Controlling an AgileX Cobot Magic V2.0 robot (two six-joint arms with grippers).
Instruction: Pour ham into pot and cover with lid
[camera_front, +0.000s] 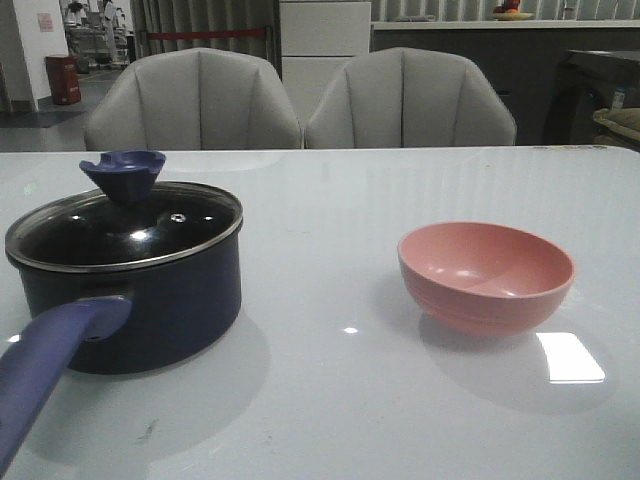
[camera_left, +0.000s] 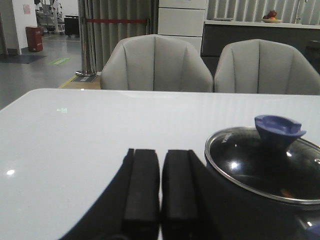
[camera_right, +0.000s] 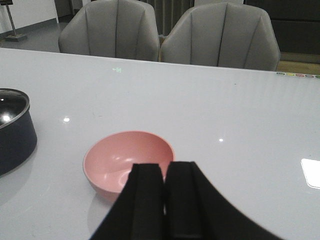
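Note:
The dark navy pot (camera_front: 150, 300) stands at the front left of the table, its purple-blue handle (camera_front: 50, 365) pointing toward the front edge. The glass lid (camera_front: 120, 230) with the blue knob (camera_front: 124, 172) sits on the pot. Through the glass in the left wrist view a small orange bit (camera_left: 286, 191) shows inside; the ham is otherwise hidden. The pink bowl (camera_front: 486, 275) stands at the right and looks empty. My left gripper (camera_left: 160, 160) is shut and empty beside the pot (camera_left: 240, 210). My right gripper (camera_right: 165, 172) is shut and empty just before the bowl (camera_right: 125, 160).
Two grey chairs (camera_front: 195, 100) (camera_front: 410, 100) stand behind the far edge of the white table (camera_front: 330, 200). A bright light patch (camera_front: 570, 357) lies on the table right of the bowl.

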